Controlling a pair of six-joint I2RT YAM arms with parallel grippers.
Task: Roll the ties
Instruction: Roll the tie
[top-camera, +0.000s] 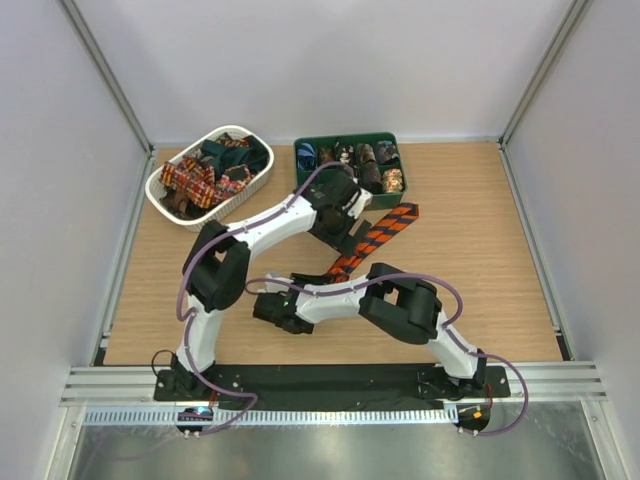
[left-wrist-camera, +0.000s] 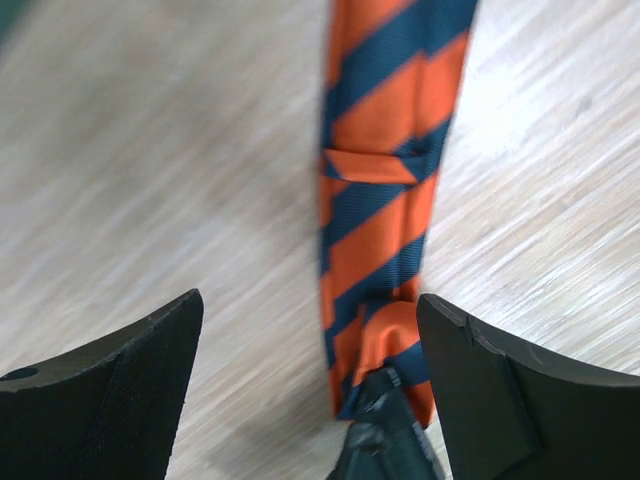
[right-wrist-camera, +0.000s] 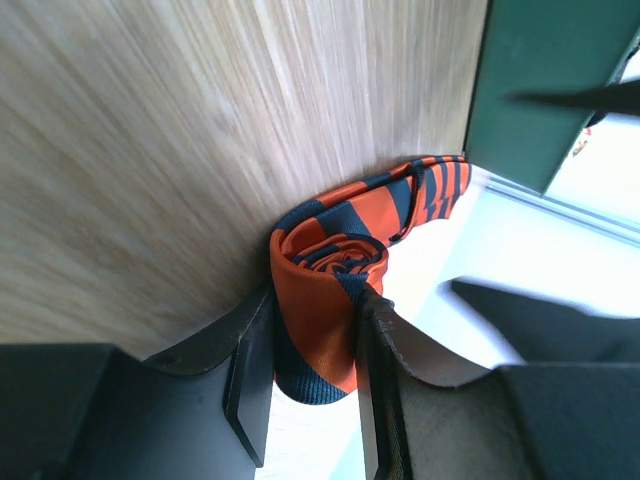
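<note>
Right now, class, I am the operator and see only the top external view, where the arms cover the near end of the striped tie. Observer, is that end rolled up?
Observer: Yes. The right wrist view shows the striped tie wound into a tight coil at that end.
Operator: Is anything holding the coil?
Observer: The right gripper is shut on it, with one finger against each side.
Operator: And the left gripper?
Observer: The left gripper is open. Its fingers stand apart on either side of the unrolled stretch, which lies flat on the table.
</note>
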